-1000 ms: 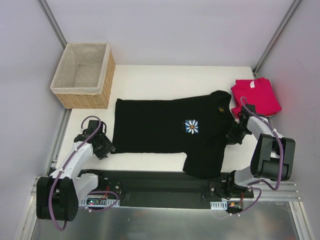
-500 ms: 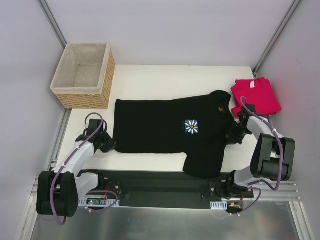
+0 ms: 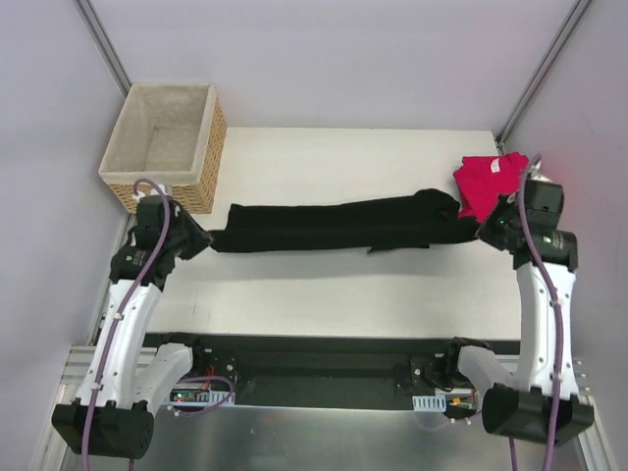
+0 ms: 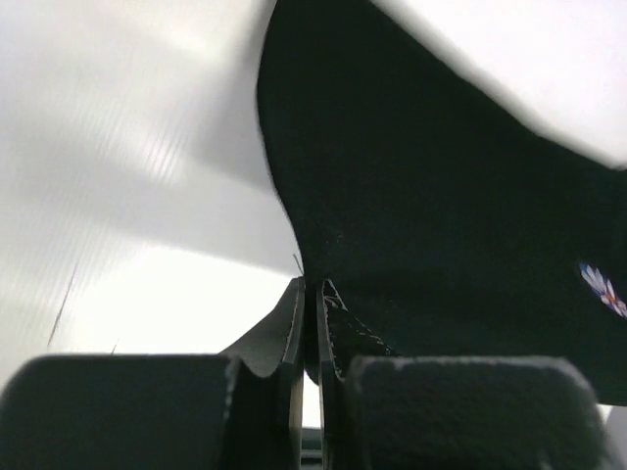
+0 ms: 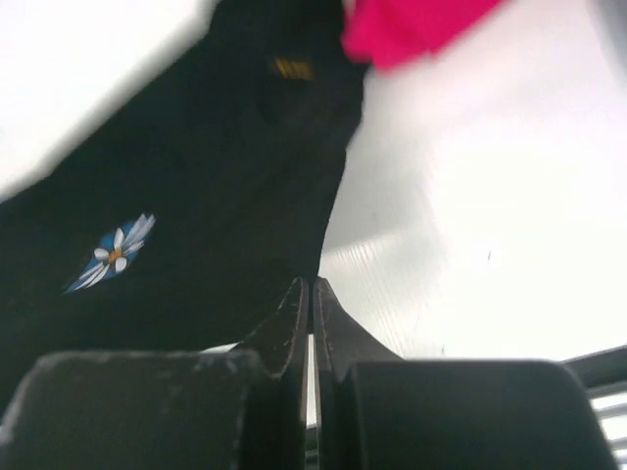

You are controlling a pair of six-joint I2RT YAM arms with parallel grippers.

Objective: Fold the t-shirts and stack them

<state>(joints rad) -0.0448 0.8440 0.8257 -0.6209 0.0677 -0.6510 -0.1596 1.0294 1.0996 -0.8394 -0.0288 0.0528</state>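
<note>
The black t-shirt (image 3: 334, 226) hangs in a taut band above the white table (image 3: 343, 289), stretched between both grippers. My left gripper (image 3: 203, 242) is shut on its left end, and the left wrist view shows black cloth (image 4: 441, 186) pinched between the fingertips (image 4: 312, 290). My right gripper (image 3: 487, 229) is shut on the right end; in the right wrist view the cloth (image 5: 196, 166) with its daisy print (image 5: 111, 255) hangs from the closed jaws (image 5: 312, 286). The pinkish-red t-shirt (image 3: 489, 183) lies folded at the table's back right corner, just behind the right gripper.
A woven wicker basket (image 3: 162, 147) with pale lining stands at the back left, just beyond the left arm. Grey walls close in on both sides. The arms' black base rail (image 3: 314, 368) runs along the near edge.
The left gripper closed on the black shirt's left edge. Both arms then rose and drew apart, lifting the flat shirt off the table into a hanging band.
</note>
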